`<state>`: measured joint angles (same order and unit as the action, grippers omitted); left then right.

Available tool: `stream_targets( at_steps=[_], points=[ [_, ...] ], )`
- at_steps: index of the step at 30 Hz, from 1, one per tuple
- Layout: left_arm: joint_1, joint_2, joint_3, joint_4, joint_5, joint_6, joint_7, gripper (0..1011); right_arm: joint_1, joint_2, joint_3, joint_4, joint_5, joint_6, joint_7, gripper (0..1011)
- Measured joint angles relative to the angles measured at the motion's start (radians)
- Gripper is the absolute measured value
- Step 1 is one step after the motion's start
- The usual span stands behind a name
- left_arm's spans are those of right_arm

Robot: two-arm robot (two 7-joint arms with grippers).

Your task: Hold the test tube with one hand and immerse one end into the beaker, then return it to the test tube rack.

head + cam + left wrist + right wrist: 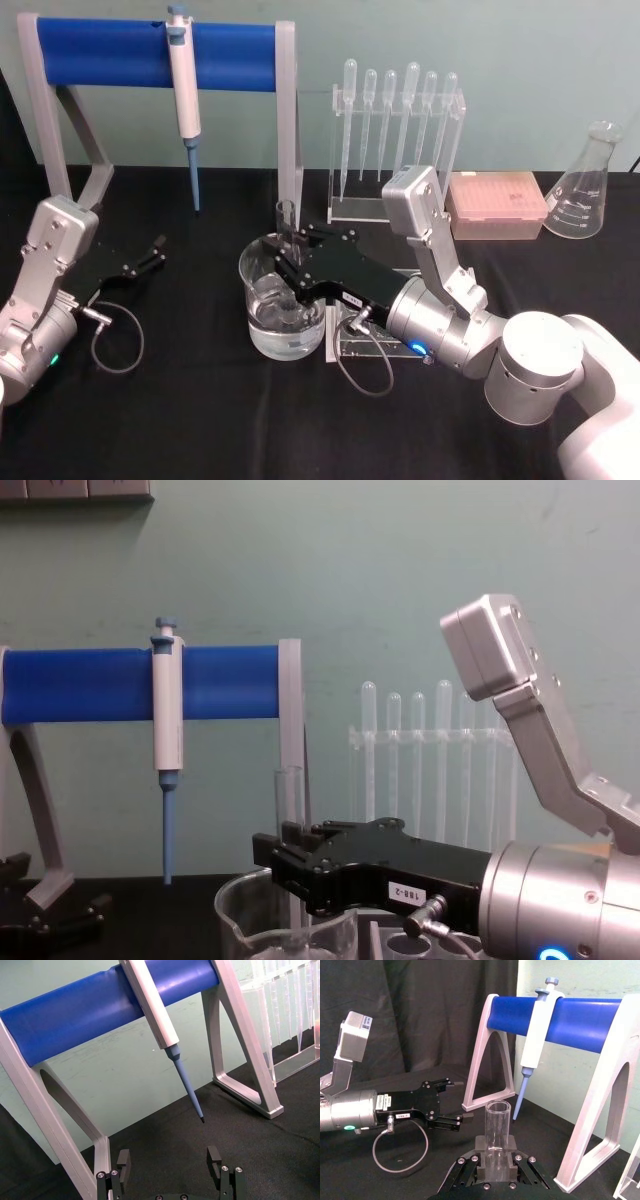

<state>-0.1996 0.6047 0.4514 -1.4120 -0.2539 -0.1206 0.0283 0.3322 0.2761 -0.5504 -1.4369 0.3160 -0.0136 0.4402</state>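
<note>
The test tube [286, 222] stands upright with my right gripper [296, 262] shut on it, directly over the beaker [256, 262]. The beaker is a wide clear glass holding some water. In the chest view the test tube [290, 815] runs down past the beaker's rim [232, 904] into the glass; its bottom end is hidden. The right wrist view shows the test tube [498, 1127] clamped between the right gripper's [496, 1162] fingers. My left gripper [152, 254] rests open near the table's left side, apart from both, and its fingers [215, 1156] hold nothing.
A white-and-blue pipettor [184, 90] hangs on the blue-barred stand [100, 52] at the back left. Behind the beaker is a clear rack of thin pipettes [398, 120]. A pink tip box [497, 205] and a conical flask [586, 188] stand at the back right.
</note>
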Motion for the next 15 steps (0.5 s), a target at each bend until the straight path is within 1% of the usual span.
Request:
stream_targets(
  at_steps=[15],
  points=[
    [0.0, 0.0, 0.0, 0.0, 0.0, 0.0, 0.0, 1000, 0.0, 0.0, 0.0, 0.0, 0.0, 0.0, 0.0, 225]
  ],
)
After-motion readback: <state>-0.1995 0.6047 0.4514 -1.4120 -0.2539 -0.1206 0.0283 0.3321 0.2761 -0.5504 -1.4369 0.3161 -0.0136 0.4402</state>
